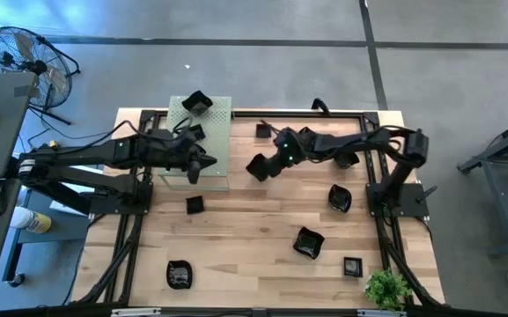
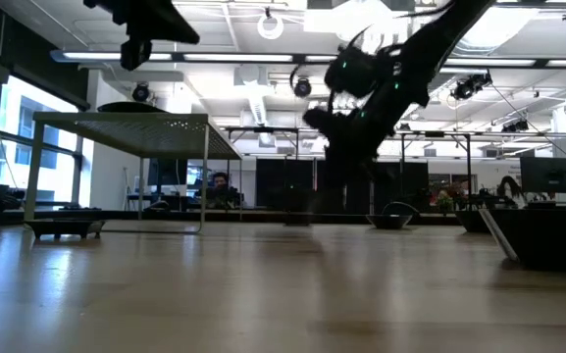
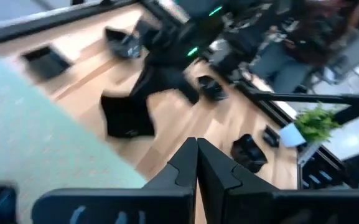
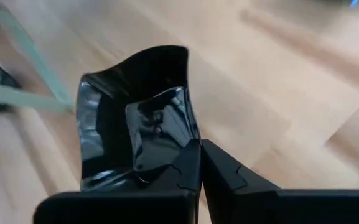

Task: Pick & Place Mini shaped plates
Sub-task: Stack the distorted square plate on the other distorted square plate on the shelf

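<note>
Several mini shaped plates, glossy black, lie scattered on the wooden table (image 1: 236, 229). One plate (image 1: 197, 102) and a smaller one (image 1: 198, 132) rest on the pale green perforated board (image 1: 223, 114). My right gripper (image 1: 262, 165) is at mid-table, shut on a wavy-rimmed plate (image 4: 135, 118). My left gripper (image 1: 211, 162) hovers shut and empty over the board's near right corner. In the left wrist view its fingers (image 3: 196, 149) point toward a bowl-like plate (image 3: 127, 116) on the table. My right gripper pinches the wavy plate by its rim (image 4: 188, 144), on the side nearest the wrist, between its two fingers. The fingers slant down from the table's right side. The plate stands out beyond the fingertips, its hollow tipped up toward the wrist. I cannot tell whether it is clear of the table.
Other plates lie at the near left (image 1: 180, 274), centre left (image 1: 195, 204), near right (image 1: 308, 242), right (image 1: 340, 198) and far centre (image 1: 262, 130). A small green plant (image 1: 386, 288) stands at the near right corner. Black frame rails (image 1: 130, 220) run along both sides.
</note>
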